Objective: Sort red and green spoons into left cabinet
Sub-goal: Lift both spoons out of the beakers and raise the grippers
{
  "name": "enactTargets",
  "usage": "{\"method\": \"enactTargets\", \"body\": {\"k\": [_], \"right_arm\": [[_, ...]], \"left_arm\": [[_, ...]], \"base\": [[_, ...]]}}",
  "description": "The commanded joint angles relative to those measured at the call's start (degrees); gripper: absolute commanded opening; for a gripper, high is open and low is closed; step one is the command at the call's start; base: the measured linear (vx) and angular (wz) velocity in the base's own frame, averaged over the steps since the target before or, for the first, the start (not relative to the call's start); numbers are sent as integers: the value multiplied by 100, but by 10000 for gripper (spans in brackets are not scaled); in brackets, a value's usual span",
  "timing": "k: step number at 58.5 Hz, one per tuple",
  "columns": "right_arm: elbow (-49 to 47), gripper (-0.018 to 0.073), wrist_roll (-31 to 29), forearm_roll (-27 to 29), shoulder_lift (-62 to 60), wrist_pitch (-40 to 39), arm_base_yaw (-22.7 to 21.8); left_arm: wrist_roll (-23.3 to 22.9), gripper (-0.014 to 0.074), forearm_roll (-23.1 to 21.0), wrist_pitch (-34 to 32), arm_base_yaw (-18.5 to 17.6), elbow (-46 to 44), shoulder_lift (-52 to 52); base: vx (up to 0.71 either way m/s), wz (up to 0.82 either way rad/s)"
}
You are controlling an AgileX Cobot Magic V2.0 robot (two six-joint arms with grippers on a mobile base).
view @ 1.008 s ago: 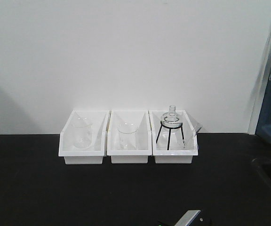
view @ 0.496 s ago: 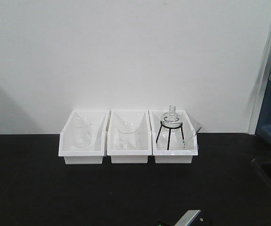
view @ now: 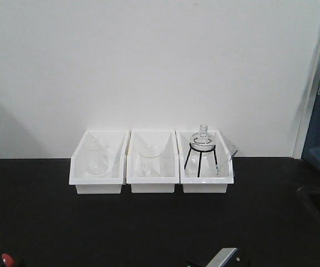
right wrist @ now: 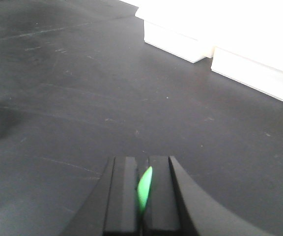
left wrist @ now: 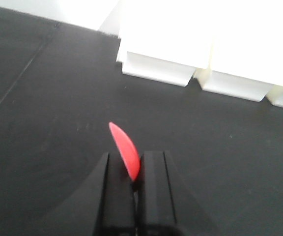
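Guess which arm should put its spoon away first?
Probably left: the left gripper is shut on the thin red plastic spoon, at the scene's left side. The right gripper equally holds the thin green plastic spoon. The cabinet isn't in view.

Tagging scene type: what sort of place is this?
Probably a lab bench: a glass beaker and a flask on a tripod sit in white bins on a black benchtop.

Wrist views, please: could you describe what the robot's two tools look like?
The left tool and right tool look alike: each has two flat, matte black fingers with squared tips, flaring into sloped black shoulders. No cables or markings show. A silver-grey metal part peeks into the front view's bottom edge.
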Motion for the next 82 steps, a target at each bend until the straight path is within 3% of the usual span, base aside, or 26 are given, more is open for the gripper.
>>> {"method": "enactTargets", "body": {"k": [1, 4, 25, 39, 49, 64, 73, 82], "right_arm": [[-115, -9, 8, 14, -214, -473, -7], [-115, -9, 8, 14, -214, -473, -7], [-115, -9, 27, 14, -214, -473, -7], [-115, -9, 28, 53, -408, -471, -18], [-115, -6, 34, 237, -1033, 164, -26], [-115, -6, 28, 268, -1954, 862, -26], [-115, -6, 28, 268, -2259, 1025, -26], [-115, -6, 141, 268, -2508, 1295, -26]], "left_arm": [[-31, 24, 15, -580, -35, -115, -134], [-33, -9, 44, -678, -35, -115, -134], [-55, -3, 789, -1405, -35, -115, -153], [-411, 0, 1277, -1541, -35, -103, -153], [-539, 0, 1632, -1541, -35, -103, -153], [-490, 0, 1608, -1535, -35, -177, -478], [-490, 0, 1620, -1228, -35, -204, -933], [-490, 0, 1620, -307, -35, -204, -1624]], "base": [[0, 0], [0, 0], [0, 0], [0, 0], [0, 0], [0, 0], [0, 0], [0, 0]]}}
